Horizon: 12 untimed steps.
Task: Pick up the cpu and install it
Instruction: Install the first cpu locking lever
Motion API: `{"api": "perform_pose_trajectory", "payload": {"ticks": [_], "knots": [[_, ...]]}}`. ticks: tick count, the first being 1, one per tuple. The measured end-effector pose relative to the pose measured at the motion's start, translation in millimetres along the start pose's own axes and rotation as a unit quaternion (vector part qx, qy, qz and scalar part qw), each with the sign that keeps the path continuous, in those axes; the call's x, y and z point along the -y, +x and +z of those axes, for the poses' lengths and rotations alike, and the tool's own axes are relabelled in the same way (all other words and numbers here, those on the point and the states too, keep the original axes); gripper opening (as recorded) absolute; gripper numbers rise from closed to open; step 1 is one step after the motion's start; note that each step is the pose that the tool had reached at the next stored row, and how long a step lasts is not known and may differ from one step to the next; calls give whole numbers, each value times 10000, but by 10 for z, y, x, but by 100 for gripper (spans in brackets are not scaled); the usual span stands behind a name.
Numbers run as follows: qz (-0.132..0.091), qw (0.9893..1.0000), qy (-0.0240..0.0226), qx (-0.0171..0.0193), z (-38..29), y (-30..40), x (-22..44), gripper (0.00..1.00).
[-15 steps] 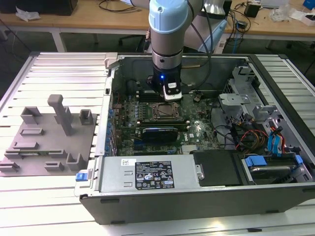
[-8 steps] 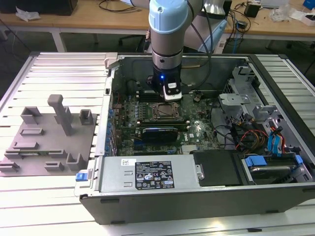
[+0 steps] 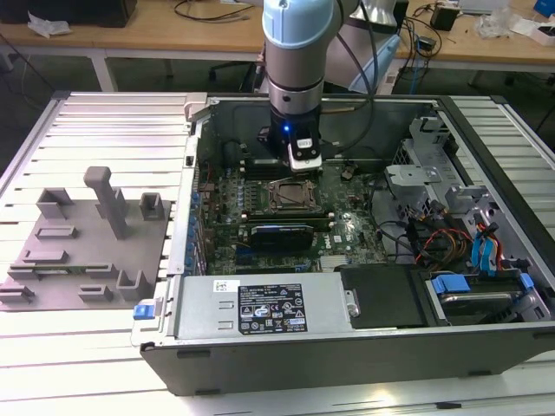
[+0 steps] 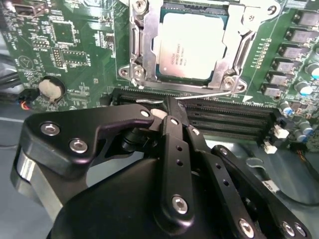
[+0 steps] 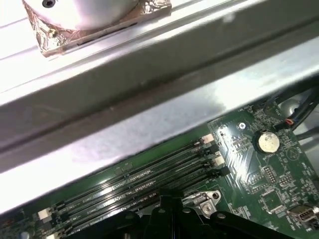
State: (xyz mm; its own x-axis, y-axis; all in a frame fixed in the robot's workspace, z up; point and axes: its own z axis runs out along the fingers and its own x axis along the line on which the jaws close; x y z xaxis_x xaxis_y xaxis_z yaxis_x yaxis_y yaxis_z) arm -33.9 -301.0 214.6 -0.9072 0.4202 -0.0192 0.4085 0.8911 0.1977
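One cpu (image 4: 192,45) seated in socket (image 4: 137,47) | pincer (image 4: 168,106) closed, empty, over motherboard (image 4: 70,45) | slatted metal table (image 3: 113,121), desks (image 3: 156,30) behind

**Metal, plastic and board finishes**

The cpu (image 4: 192,45) has a smooth, satin silver-white metal top, and its socket frame (image 4: 135,47) is bright, shiny metal. The motherboard (image 4: 75,55) is glossy green. The gripper (image 4: 168,107) is matt black. The fixture blocks (image 3: 87,243) look like matt grey plastic, and the counter (image 3: 113,121) is ribbed pale metal.
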Motion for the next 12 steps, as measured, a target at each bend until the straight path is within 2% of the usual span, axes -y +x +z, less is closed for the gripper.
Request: {"api": "perform_pose_trajectory", "payload": {"ticks": [6,12], "knots": [[-1,10000,-15,35,-11,72,23,11],[-3,10000,-17,52,8,85,33,11]]}}
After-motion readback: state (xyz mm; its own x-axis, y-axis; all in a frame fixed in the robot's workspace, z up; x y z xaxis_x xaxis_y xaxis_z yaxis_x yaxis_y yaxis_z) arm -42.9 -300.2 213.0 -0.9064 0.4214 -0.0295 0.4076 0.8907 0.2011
